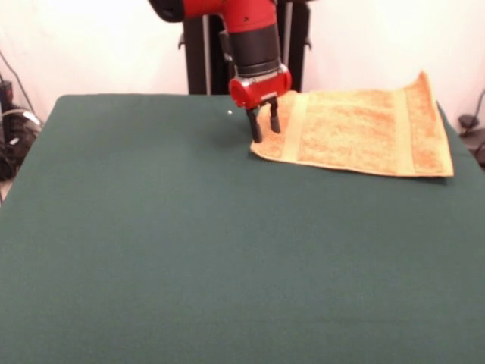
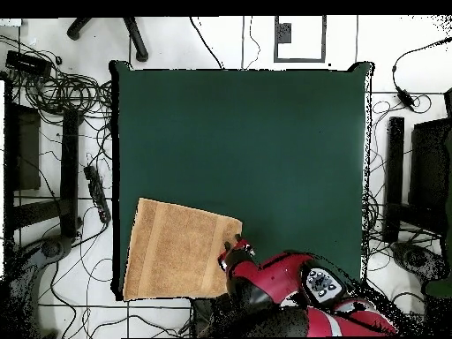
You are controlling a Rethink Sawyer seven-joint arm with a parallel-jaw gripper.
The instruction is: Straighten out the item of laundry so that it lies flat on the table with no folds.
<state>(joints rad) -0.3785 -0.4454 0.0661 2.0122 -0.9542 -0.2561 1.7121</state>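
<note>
From my seat I have the towel at the far right of the table in the front view, spread open with its woven bands showing. Its right-hand part runs to the table's edge and, from overhead, seems to hang a little past the side and the robot-side edge. In the overhead view the towel sits at the lower left, next to the robot's base.

The gripper is down at the towel's left corner, the one nearest the middle of the table. Its two dark fingers stand a little apart, tips at or just above the cloth. I see no fabric pinched between them, so I read the pincer as released and holding nothing. The overhead view puts the gripper at that same corner, with the tips in sight over the cloth.

As I judge it, the cloth is already mostly flat. I see no large fold, only a far right corner that looks slightly raised in the front view, and the part off the table. So the step in hand is a finishing tug at this corner.

Next I would lower, close on the corner's hem, and drag gently toward the open middle of the table, low and slow, so the overhanging part comes onto the surface without bunching up.
</note>
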